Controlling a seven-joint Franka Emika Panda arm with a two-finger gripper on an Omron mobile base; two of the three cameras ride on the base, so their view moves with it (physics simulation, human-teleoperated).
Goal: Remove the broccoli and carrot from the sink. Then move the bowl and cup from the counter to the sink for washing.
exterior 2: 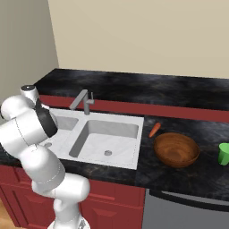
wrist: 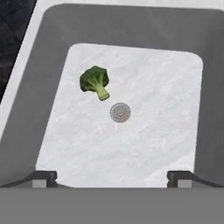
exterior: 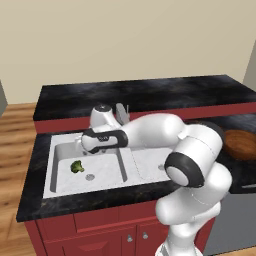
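Broccoli [wrist: 95, 82], a small dark green floret on a paler green stem, lies on the floor of the left basin of the white-grey double-basin sink [exterior: 47, 172], just beside the round metal drain [wrist: 120, 112] and nearer that basin's left wall than its divider. It looks light and fairly stiff, though the bumpy crown would probably crumble or slip under a hard squeeze; the short stem seems the firmer hold but is thin and lies flat on the basin floor, so closing across the crown where it meets the stem is likely the safer grip. The slim orange-red carrot [exterior 2: 154, 129] already rests on the black, grey-mottled stone counter [exterior 2: 179, 91], just past the sink's right rim, next to the round reddish-brown wood-look bowl [exterior 2: 176, 149]; the small bright green cup [exterior 2: 224, 153] stands near the counter's right edge. The white arm's two-finger gripper [wrist: 112, 177] hangs over the left basin looking down into it, its dark fingertips [wrist: 43, 177] spread as wide as they go, holding nothing and touching nothing, with the floret well apart from them.
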